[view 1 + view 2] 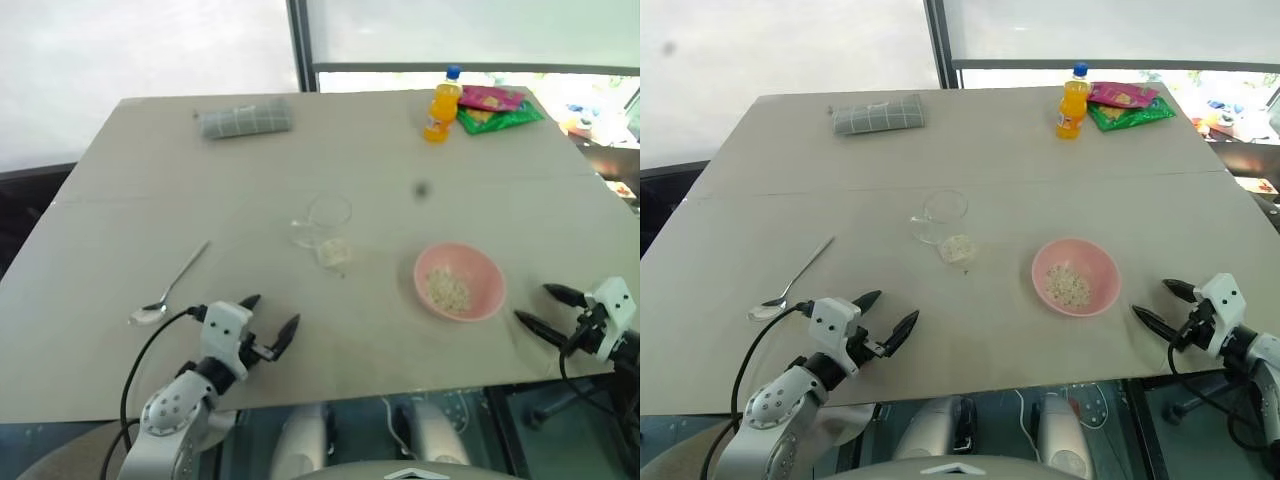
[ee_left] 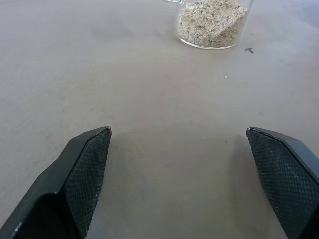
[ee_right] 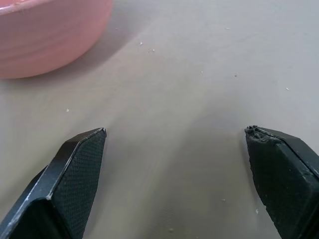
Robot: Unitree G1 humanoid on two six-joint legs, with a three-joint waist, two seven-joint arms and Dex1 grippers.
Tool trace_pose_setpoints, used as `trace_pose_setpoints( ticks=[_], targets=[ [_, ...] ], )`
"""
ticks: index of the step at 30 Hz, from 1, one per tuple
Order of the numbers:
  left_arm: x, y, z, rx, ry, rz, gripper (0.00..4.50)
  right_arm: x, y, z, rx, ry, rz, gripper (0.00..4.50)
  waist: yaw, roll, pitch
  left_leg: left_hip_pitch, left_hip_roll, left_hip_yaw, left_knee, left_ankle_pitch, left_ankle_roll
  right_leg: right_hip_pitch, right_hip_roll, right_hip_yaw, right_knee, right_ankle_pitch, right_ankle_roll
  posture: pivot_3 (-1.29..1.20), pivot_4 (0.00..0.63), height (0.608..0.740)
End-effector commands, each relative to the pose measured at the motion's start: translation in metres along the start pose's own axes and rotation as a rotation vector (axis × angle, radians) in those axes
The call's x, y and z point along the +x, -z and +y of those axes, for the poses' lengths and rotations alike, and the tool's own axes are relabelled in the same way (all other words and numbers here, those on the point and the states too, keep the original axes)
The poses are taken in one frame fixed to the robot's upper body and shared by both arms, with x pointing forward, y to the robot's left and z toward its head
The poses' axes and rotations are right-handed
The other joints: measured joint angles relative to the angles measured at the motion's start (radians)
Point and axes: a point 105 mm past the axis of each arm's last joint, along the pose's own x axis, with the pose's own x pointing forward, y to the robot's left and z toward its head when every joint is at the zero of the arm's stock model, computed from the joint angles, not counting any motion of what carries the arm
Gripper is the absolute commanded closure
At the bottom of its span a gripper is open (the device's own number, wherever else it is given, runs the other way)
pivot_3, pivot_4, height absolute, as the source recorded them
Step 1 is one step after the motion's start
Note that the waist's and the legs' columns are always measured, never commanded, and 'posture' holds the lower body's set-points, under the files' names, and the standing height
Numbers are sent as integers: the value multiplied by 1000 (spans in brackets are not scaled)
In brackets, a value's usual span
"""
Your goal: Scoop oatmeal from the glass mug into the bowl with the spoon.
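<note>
A clear glass mug (image 1: 326, 228) stands near the table's middle with pale oatmeal (image 1: 334, 251) in its bottom; the left wrist view shows the oatmeal (image 2: 212, 22) close up. To its right sits the pink bowl (image 1: 459, 281) with a small heap of oatmeal (image 1: 449, 291) inside. The silver spoon (image 1: 168, 290) lies flat on the table at the left, apart from both grippers. My left gripper (image 1: 270, 318) stands open near the front edge, right of the spoon's bowl end. Open too, my right gripper (image 1: 541, 308) hovers just right of the bowl, nothing between its fingers.
An orange drink bottle (image 1: 441, 105) and colourful snack packets (image 1: 495, 108) stand at the table's far right. A folded grey cloth (image 1: 245, 120) lies at the far left. A few loose oat flakes dot the table (image 3: 199, 99) beside the bowl.
</note>
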Motion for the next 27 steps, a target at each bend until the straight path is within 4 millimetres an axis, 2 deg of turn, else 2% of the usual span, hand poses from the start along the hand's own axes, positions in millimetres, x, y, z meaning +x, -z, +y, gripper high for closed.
trace_pose_setpoints(
  ticks=[1,20,23,27],
  targets=[
    [-3,5,5,-4,-35,20,23,-3,-10,-9,-19,-29,-39,0,-1,0,0,0,0,0,0,0,0,0,0,0,0,0,0,0,150,740],
    [8,5,4,10,-14,-17,23,-4,-10,-7,-100,-69,-33,0,7,1,0,0,0,0,0,0,0,0,1,0,0,0,0,0,150,740],
    [8,4,10,0,-43,-20,23,-7,-10,-6,-104,-74,-31,0,9,1,0,0,0,0,0,0,0,1,1,0,0,0,0,0,150,740],
    [6,-7,27,25,-109,-35,23,-18,-21,-7,-112,-103,-35,0,8,1,0,0,0,0,1,0,0,1,1,0,0,0,0,0,150,740]
  ],
)
